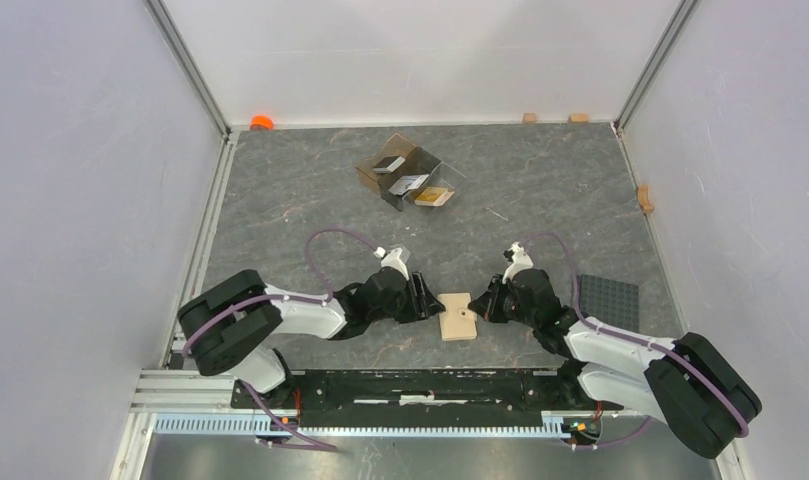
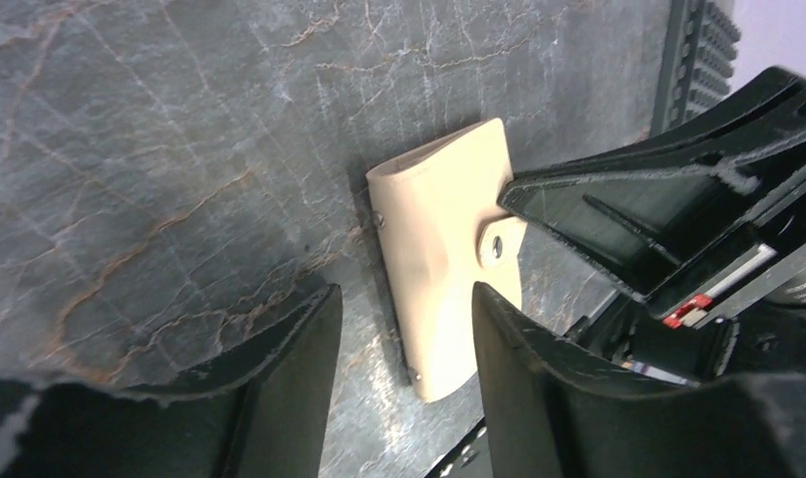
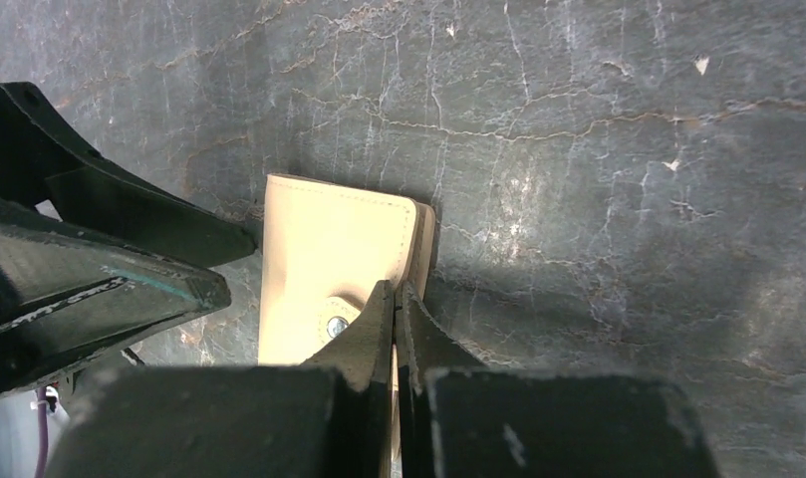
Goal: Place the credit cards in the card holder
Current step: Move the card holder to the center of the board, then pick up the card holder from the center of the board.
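Observation:
The tan card holder lies closed on the dark stone-patterned table between my two arms. In the right wrist view my right gripper is shut on the snap tab at the card holder's edge, and a tan sliver shows between the fingers. My left gripper is open, with one finger on the bare table and the other over the card holder. The credit cards lie at the back in a clear brown-tinted box: a dark one, a silver one and an orange-gold one.
A black studded plate lies at the right, beside the right arm. A small orange object sits at the back left corner. Small wooden blocks rest along the back and right walls. White walls enclose the table.

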Available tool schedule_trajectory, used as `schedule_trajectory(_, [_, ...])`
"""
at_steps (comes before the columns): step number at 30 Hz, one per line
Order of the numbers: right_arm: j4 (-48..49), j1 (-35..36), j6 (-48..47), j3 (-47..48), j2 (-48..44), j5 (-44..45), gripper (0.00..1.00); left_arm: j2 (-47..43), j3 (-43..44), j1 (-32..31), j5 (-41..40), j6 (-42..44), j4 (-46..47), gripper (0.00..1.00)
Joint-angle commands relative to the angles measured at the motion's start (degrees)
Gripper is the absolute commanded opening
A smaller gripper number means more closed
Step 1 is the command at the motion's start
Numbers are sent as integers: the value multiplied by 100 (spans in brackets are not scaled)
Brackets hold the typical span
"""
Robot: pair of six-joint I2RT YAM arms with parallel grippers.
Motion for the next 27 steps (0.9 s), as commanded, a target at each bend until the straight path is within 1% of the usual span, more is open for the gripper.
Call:
schedule_trajectory(1, [96,72,142,-147,-17,96,0,472,75,-87,95,-360,513,56])
schedule_trajectory(4, [155,115,173,-172,1,124,0,723,190,-230,243,-422,687,53])
schedule_trajectory(5, [174,125,181,-173,12,122,0,781,211,-273,244,-445,776,49])
schedule_trajectory(6, [202,134,193,-189,22,118,0,845,220,-298,258,-478,906,44])
schedule_trajectory(9, [265,152,172,-191,-19,70,0,861,112,-316,150,-578,1280,21])
schedule_trajectory(10, [210,152,99,-165,-82,86,0,809,80,-316,139,-550,1296,14])
schedule_trajectory(11, [76,152,14,-96,-158,131,0,719,45,-317,-47,-477,1276,7])
schedule_trajectory(12, [-100,147,-119,0,-261,218,0,597,35,-312,-123,-395,1213,3])
schedule_trajectory(14, [-690,143,-454,304,-514,520,0,323,97,-303,-183,-79,858,2])
schedule_trajectory(15, [-937,142,-664,504,-651,660,3,181,191,-298,-226,150,592,2])
schedule_trajectory(17, [-1414,129,-1076,857,-883,866,15,-148,410,-263,-155,670,-31,2])
schedule_trajectory(18, [-1565,121,-1325,1017,-1006,866,23,-260,522,-216,-65,953,-332,2])
schedule_trajectory(19, [-1682,109,-1491,1180,-1100,834,31,-409,630,-148,83,1222,-623,2])
schedule_trajectory(20, [-1862,95,-1729,1295,-1208,768,36,-540,709,-36,431,1440,-834,2])
schedule_trajectory(22, [-2111,56,-2071,1541,-1410,473,43,-788,961,197,1021,1880,-1471,2])
schedule_trajectory(23, [-2182,34,-2254,1650,-1522,232,44,-909,1120,312,1231,2124,-1822,2])
schedule_trajectory(25, [-2305,2,-2620,1854,-1685,-435,46,-1170,1479,482,1747,2593,-2768,2])
schedule_trajectory(27, [-2516,-13,-2807,2070,-1790,-974,45,-1308,1915,683,2269,3067,-3667,2])
